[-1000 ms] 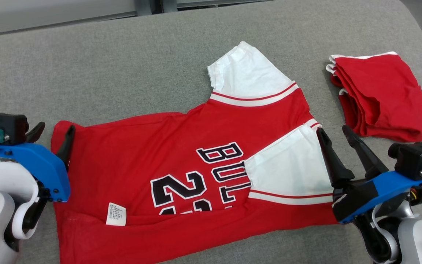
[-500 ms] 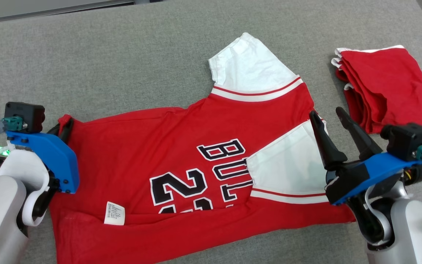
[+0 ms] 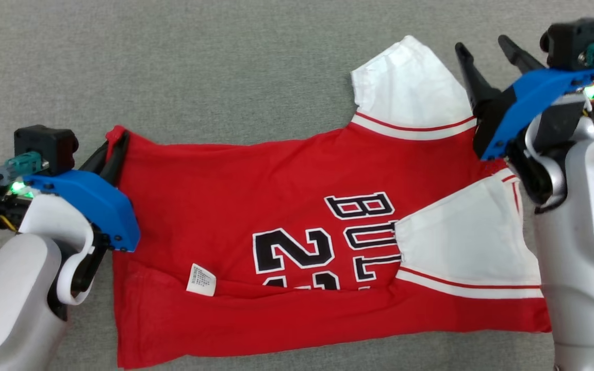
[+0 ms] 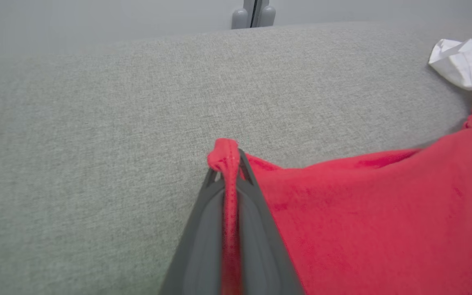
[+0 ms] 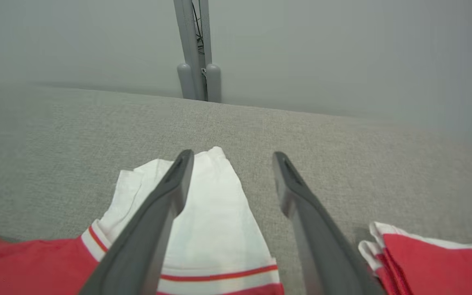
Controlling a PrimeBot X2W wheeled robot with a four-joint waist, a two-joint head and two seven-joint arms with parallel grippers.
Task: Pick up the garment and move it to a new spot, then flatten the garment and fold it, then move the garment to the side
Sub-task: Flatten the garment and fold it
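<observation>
Pinching the far left corner of the red garment (image 3: 276,216), the left gripper (image 3: 115,140) has both fingers closed tight on a bunched fold of hem. The garment lies spread across the grey padded surface (image 3: 199,67), its white sleeves toward the right. The right gripper (image 3: 481,45) hangs by the right edge of the far sleeve (image 3: 410,87), fingers wide apart and empty. A folded red pile (image 5: 436,262) lies just right of it.
</observation>
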